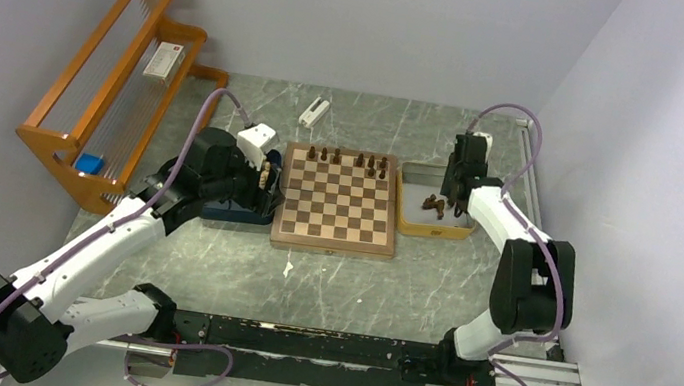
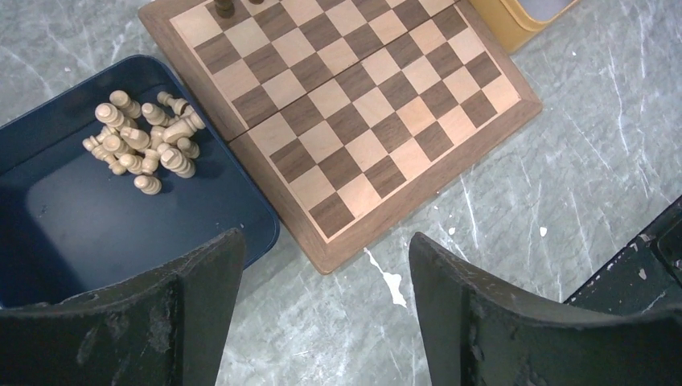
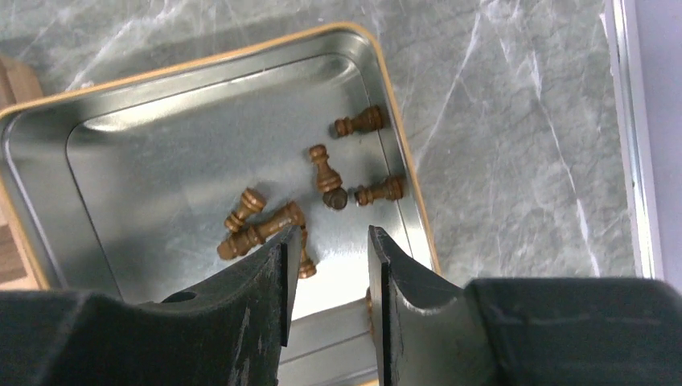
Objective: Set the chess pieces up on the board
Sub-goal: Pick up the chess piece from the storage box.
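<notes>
The chessboard [image 1: 338, 201] lies mid-table with several dark brown pieces [image 1: 336, 157] standing on its far rows. It also shows in the left wrist view [image 2: 354, 121]. Several pale cream pieces [image 2: 145, 141] lie heaped in the dark blue tray [image 2: 96, 217]. Several dark brown pieces [image 3: 281, 221] lie in the yellow tray [image 3: 201, 145]. My left gripper [image 2: 326, 273] is open and empty, above the table by the board's near left corner and the blue tray. My right gripper [image 3: 328, 249] is closing and empty, over the yellow tray's near edge beside the brown pieces.
An orange wooden rack [image 1: 116, 86] with a white box and a blue item stands at the far left. A small white object [image 1: 314, 111] lies behind the board. A black rail [image 1: 297, 343] runs along the near edge. Walls close both sides.
</notes>
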Robot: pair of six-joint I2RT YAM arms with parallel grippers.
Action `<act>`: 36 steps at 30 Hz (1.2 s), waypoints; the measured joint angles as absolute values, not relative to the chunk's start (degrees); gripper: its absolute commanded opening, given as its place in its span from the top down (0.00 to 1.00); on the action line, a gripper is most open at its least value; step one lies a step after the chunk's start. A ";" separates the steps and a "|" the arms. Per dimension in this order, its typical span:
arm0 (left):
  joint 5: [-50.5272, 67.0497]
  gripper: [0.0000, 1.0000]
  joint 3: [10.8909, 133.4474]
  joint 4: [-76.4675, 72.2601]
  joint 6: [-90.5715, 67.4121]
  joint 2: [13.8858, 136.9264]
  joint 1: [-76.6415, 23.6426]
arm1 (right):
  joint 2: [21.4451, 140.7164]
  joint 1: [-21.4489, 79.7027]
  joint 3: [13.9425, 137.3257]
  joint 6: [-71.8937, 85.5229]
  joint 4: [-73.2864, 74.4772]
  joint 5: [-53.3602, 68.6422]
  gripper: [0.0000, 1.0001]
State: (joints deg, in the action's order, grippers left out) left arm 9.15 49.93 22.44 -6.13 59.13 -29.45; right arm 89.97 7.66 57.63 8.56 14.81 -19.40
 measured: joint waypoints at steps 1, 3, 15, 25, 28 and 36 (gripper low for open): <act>9.39 0.21 49.74 22.48 -5.93 58.96 -29.45 | 90.76 7.25 58.26 8.25 14.63 -19.18 0.61; 9.72 0.21 49.71 22.39 -5.65 59.05 -29.47 | 92.55 6.39 59.48 7.44 14.37 -18.68 0.63; 9.69 0.20 49.71 22.39 -5.30 58.63 -29.47 | 99.88 2.96 62.13 5.28 14.37 -14.06 0.72; 9.67 0.20 49.71 22.37 -5.30 58.63 -29.47 | 101.27 2.94 62.48 5.08 14.41 -12.60 0.74; 9.67 0.20 49.71 22.37 -5.30 58.63 -29.47 | 102.13 2.94 62.65 5.06 14.48 -12.34 0.74; 9.67 0.20 49.71 22.37 -5.30 58.63 -29.47 | 102.80 2.94 62.81 5.08 14.87 -12.29 0.83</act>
